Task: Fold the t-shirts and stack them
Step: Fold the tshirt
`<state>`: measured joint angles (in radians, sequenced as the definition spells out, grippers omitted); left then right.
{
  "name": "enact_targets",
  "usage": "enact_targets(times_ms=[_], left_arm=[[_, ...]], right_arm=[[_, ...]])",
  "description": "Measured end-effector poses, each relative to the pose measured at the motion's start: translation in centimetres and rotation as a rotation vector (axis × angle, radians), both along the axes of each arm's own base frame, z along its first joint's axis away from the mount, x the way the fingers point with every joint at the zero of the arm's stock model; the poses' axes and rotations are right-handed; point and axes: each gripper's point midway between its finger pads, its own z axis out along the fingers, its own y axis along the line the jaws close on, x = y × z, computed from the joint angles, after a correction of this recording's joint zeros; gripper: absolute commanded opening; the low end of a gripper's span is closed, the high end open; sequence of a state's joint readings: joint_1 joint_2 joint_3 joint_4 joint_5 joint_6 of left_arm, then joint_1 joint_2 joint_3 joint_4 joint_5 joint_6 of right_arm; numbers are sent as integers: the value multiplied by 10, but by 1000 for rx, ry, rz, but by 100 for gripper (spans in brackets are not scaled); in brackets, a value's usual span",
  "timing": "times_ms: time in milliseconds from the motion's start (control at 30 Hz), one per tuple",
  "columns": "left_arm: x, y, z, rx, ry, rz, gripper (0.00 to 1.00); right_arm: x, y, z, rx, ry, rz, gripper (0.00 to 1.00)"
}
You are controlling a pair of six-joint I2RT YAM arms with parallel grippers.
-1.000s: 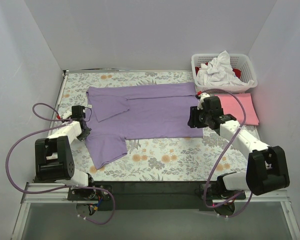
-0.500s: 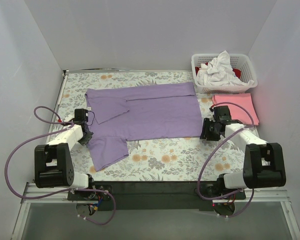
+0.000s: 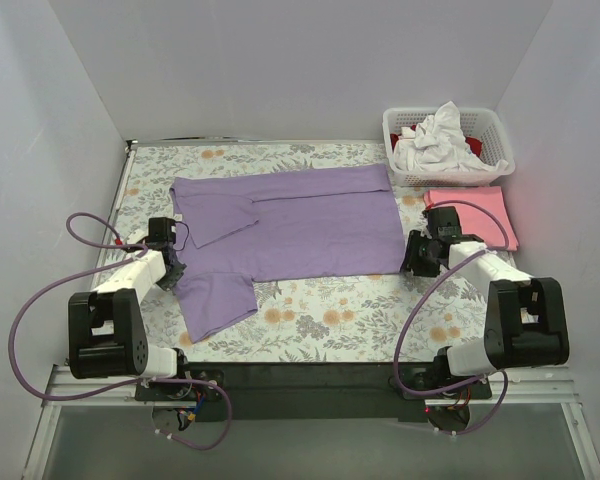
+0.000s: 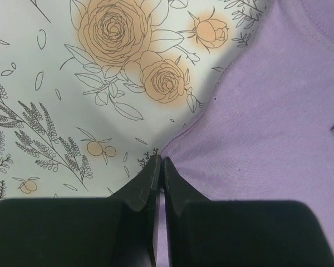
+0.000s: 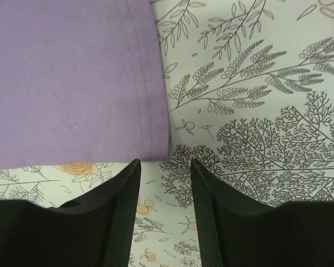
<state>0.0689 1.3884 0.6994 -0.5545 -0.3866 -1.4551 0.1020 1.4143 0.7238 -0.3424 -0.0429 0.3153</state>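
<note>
A large lavender t-shirt (image 3: 300, 225) lies spread flat on the floral cloth, with one sleeve folded in and its lower left part trailing toward the front. My left gripper (image 3: 170, 268) sits low at its left edge. In the left wrist view this gripper (image 4: 160, 162) is shut, and the lavender t-shirt's (image 4: 267, 111) edge runs to a point into the jaws. My right gripper (image 3: 412, 262) stands open just off the shirt's near right corner. The right wrist view shows the gripper (image 5: 164, 164) with bare floral cloth between its fingers and the shirt's hem corner (image 5: 153, 144) just ahead.
A folded pink t-shirt (image 3: 470, 215) lies at the right edge beside the right arm. The white lattice basket (image 3: 490, 165) at the back right holds a crumpled white t-shirt (image 3: 435, 140) and a red one (image 3: 473, 146). Walls close in left, back and right.
My right gripper has come down and toward the front right from over the shirt's right edge to just off its near right corner. The left gripper shifted slightly and stays shut.
</note>
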Motion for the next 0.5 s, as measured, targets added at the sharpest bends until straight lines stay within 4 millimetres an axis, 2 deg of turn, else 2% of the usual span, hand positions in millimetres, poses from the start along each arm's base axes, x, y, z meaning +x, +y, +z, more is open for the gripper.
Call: enact_targets(times_ms=[167, 500], left_arm=[[0, 2, 3, 9, -8, 4, 0], [0, 4, 7, 21, -21, 8, 0]], right_arm=[[10, -2, 7, -8, -26, -18, 48], [10, -1, -5, -5, 6, -28, 45]])
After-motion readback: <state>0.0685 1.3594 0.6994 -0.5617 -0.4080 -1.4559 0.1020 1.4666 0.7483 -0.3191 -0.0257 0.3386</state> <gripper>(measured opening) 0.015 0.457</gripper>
